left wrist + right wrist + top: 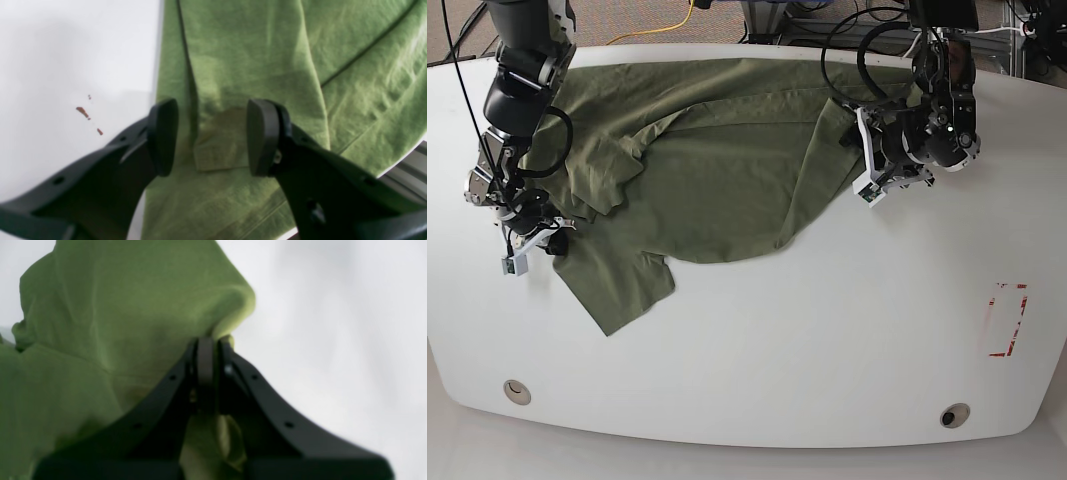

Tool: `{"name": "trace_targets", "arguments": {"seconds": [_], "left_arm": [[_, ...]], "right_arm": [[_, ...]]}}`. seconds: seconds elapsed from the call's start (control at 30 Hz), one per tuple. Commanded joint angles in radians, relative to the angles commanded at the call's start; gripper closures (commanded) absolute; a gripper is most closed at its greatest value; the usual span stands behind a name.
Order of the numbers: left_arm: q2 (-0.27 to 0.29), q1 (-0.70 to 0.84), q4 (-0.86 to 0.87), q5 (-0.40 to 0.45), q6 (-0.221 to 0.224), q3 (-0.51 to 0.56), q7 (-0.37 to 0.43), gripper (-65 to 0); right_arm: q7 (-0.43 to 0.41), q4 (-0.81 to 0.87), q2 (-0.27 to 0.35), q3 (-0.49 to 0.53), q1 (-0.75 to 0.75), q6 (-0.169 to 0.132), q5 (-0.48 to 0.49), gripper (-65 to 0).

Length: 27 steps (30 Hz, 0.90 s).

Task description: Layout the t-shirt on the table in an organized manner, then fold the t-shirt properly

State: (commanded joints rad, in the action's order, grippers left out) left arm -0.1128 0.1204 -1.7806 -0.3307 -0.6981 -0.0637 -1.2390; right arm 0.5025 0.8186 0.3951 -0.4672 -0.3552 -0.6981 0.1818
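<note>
Jaws of right gripper [206,350] pinch t-shirt [126,323] (left gripper [211,133] gapes above it).

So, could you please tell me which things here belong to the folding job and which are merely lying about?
Belonging to the job:
- t-shirt, still crumpled
- table
- right gripper, shut on the t-shirt
- left gripper, open above it

Just there:
- red tape rectangle
- grommet holes
- yellow cable

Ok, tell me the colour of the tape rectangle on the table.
Red, a tape rectangle on the white table, clearest in the base view.
</note>
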Motion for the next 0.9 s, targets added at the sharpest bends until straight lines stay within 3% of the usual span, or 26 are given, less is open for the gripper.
{"name": "trace_targets", "arguments": {"seconds": [0.77, 0.9], "left_arm": [[0.000, 0.005, 0.000, 0.000, 0.000, 0.054, -0.002, -30.4], [0.000, 0.005, 0.000, 0.000, 0.000, 0.054, -0.002, -23.9]], "right_arm": [[0.000, 0.000, 0.003, 0.000, 0.000, 0.000, 0.000, -1.3], [0.000, 0.000, 0.003, 0.000, 0.000, 0.000, 0.000, -1.3]]}}
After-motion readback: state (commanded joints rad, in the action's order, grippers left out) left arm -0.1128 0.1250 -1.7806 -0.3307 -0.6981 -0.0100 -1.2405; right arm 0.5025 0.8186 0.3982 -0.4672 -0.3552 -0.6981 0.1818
